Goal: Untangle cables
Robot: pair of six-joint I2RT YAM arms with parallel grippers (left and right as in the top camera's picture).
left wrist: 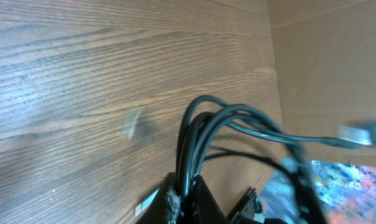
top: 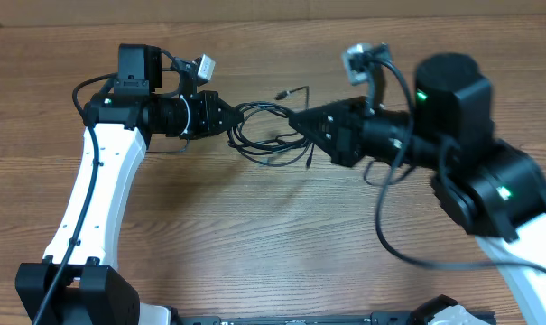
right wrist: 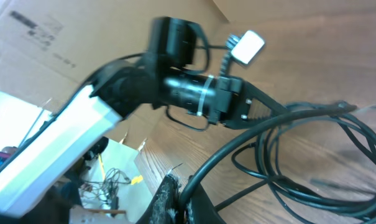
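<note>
The cables (top: 265,135) are thin black cords looped in a bundle, hanging above the wooden table between my two grippers. A silver-grey plug tip (top: 297,90) sticks out at the far side, another (top: 306,163) hangs at the near side. My left gripper (top: 226,117) is shut on the bundle's left end; the left wrist view shows several strands (left wrist: 200,127) rising from its jaws (left wrist: 186,198). My right gripper (top: 295,120) is shut on the bundle's right end; the right wrist view shows a strand (right wrist: 250,143) pinched between its jaws (right wrist: 183,202), with loops (right wrist: 324,155) stretched toward the left gripper (right wrist: 262,109).
The wooden table (top: 254,235) lies under both arms. Cardboard (left wrist: 324,56) stands along the table's far edge. A thicker black arm wire (top: 385,226) loops off the right arm. Clutter with thin wires (right wrist: 104,180) lies beyond the table's edge in the right wrist view.
</note>
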